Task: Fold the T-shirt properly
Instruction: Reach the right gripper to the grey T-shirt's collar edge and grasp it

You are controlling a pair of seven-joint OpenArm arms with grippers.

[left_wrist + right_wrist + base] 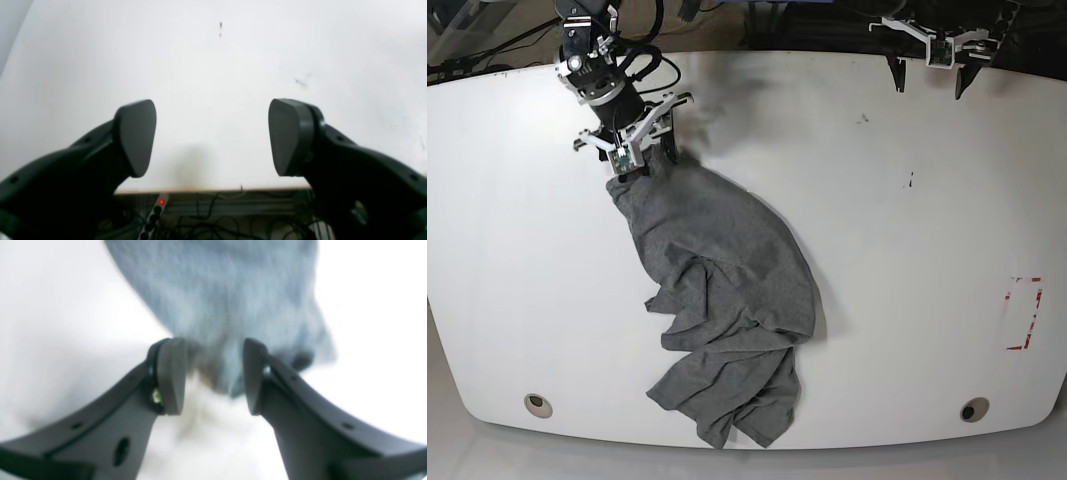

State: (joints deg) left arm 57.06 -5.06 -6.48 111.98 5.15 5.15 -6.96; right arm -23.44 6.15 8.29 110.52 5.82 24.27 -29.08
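The grey T-shirt [727,290] lies crumpled on the white table [907,250], stretched from the far left toward the front edge. My right gripper [642,160] stands over its far end. In the right wrist view, which is blurred, the right gripper [213,373] has its jaws apart, with the T-shirt [217,306] lying on the table below the fingers. My left gripper [932,60] hovers at the table's far right edge, away from the cloth. In the left wrist view the left gripper [213,136] is wide open over bare table, holding nothing.
A red tape rectangle [1024,313] marks the table's right side. Two round holes [538,404] [973,410] sit near the front edge. Below the table edge [213,190], the left wrist view shows a power strip [156,210] and cables.
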